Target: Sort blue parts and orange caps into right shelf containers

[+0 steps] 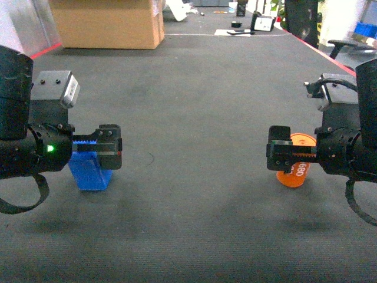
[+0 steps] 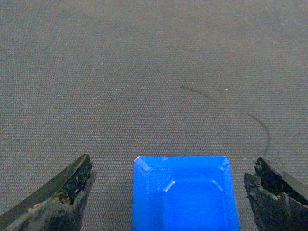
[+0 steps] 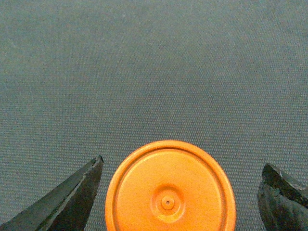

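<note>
Both fingers spread wide, holding nothing | left (image 2: pixel 168 192) straddles blue part (image 2: pixel 185 195) | right (image 3: pixel 180 197) straddles orange cap (image 3: pixel 170 190)

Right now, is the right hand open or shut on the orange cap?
Open. In the right wrist view the fingers stand apart from the orange cap, carpet showing on both sides.

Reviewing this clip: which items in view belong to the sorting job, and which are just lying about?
Job items:
- blue part, between the open left gripper fingers
- orange cap, between the open right gripper fingers

Lying about:
- cardboard box, far back left
- small clutter on the floor at the back
</note>
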